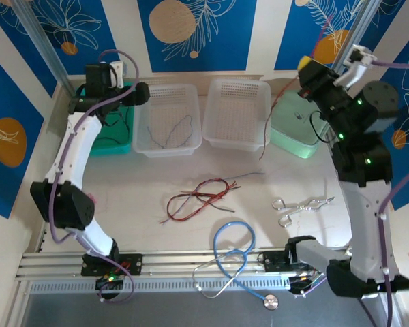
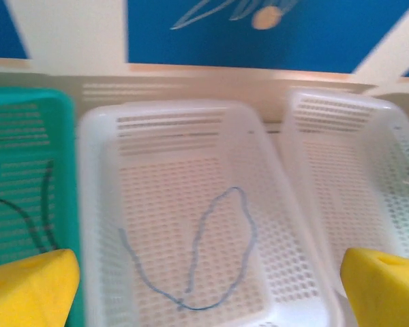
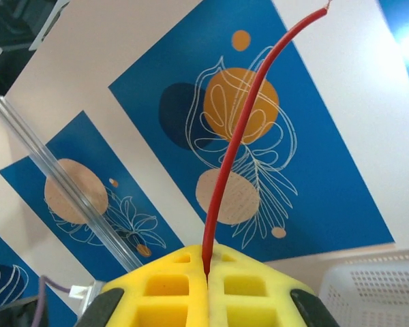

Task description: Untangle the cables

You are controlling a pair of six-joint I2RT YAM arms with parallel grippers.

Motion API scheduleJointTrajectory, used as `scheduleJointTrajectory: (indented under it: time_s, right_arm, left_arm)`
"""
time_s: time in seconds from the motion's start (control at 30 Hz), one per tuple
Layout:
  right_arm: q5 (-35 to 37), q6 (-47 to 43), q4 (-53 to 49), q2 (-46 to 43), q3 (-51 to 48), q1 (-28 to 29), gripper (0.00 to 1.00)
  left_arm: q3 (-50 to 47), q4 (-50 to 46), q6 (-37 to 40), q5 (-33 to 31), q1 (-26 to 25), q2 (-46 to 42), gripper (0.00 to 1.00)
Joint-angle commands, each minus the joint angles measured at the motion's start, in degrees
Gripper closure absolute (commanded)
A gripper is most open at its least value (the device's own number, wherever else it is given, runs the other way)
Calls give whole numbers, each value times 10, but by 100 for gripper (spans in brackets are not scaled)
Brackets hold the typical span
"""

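My right tool (image 3: pixel 208 272) clamps a raised red cable (image 3: pixel 235 143); left tool (image 2: pixel 208 289) released. Next, I'd drop it into a basket (image 1: pixel 233 144).

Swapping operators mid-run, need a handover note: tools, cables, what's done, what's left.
Left tool: open, holding nothing, above the white basket.
Right tool: shut on a red cable, raised near the pale green basket; the cable's free length hangs down toward the table.
Done: a pale grey-blue cable lies alone in the white basket, and a black cable is in the teal basket.
Left: put away the held red cable, probably in a basket, then separate the tangle of red and black cables on the table.
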Motion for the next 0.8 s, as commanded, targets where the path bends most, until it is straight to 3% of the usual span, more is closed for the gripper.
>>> scheduleJointTrajectory:
  time_s: [0.0, 0.33, 0.5, 0.77]
  right_arm:
    - [46, -55, 57, 58, 48, 20, 100]
    - [114, -113, 53, 252, 193, 29, 100]
    - [216, -168, 93, 336, 119, 57, 100]
    - [256, -110, -51, 482, 81, 102, 100]
  left_arm:
    - [-75, 27, -29, 21, -43, -19, 2]
    - [-223, 79, -106, 1, -140, -94, 3]
    - [-267, 101, -134, 12, -155, -113, 2]
    - [-292, 95, -133, 15, -166, -126, 2]
